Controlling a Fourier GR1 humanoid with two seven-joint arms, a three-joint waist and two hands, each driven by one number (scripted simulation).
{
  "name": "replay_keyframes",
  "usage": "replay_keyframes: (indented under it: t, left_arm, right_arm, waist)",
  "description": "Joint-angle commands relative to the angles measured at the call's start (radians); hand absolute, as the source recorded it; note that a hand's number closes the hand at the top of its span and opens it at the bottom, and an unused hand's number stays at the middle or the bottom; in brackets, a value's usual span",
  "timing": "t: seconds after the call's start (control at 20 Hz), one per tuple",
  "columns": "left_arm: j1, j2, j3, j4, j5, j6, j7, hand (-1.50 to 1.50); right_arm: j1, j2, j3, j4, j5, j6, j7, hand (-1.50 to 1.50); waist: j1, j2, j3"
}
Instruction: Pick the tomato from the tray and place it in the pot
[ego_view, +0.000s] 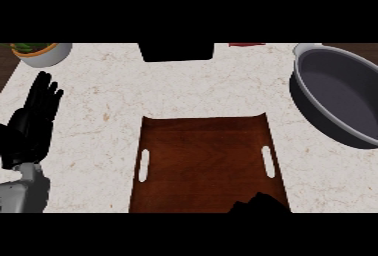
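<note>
Only a dark tip of the right hand (257, 204) shows at the lower edge. The pot (336, 90) runs off the right edge.

One each: tray (207, 165), pot (314, 112), bowl (48, 54), black block (177, 51); two: left robot hand (33, 125), right robot hand (258, 204).

**Open left hand beside a wooden tray, pot far to the right**

The left hand (33, 125) rests at the view's left edge, fingers straight and pointing up, its grey forearm (22, 192) below it. Just to the hand's right, on the pale speckled counter (96, 100), lies a dark wooden tray (203, 150) with a white slot (144, 165) near each side. Above the hand's fingertips stands a white bowl (46, 54) holding greens. Up and to its right, at the far edge, sits a black block (177, 51). Beyond the tray, well apart from this hand, is a grey pot (347, 90). The right hand (258, 204) shows only as a dark shape over the tray's near right corner.
</note>
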Motion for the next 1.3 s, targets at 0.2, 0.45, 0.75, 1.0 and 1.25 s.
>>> replay_keyframes:
  t: [0.2,0.45,0.75,1.0,1.25]
  left_arm:
    - [0.043,0.002,0.024,-0.026,0.018,-0.004,-0.01,0.0]
    - [0.045,-0.007,0.006,-0.054,-0.003,0.013,0.007,0.0]
    - [0.015,0.0,0.016,0.003,0.02,-0.022,-0.029,0.0]
    - [-0.016,-0.026,-0.042,-0.066,-0.033,0.024,0.051,0.0]
    - [-0.003,0.017,0.013,-0.019,0.056,-0.079,-0.004,0.0]
  right_arm:
    - [0.222,-0.213,-0.319,-0.367,-0.248,-0.25,-0.14,1.5]
    - [0.341,-0.283,-0.576,-0.492,-0.441,-0.339,-0.18,1.5]
    - [0.443,-0.339,-0.945,-0.386,-0.73,-0.276,-0.338,1.5]
    - [0.377,-0.313,-1.085,-0.201,-0.891,-0.104,-0.39,1.5]
    - [0.22,-0.305,-1.094,0.066,-0.913,0.005,-0.438,1.5]
  waist:
    - [-0.019,0.003,0.002]
    - [-0.018,0.004,0.003]
    - [0.011,0.012,0.001]
    - [0.046,0.016,0.001]
    - [0.068,0.02,0.001]
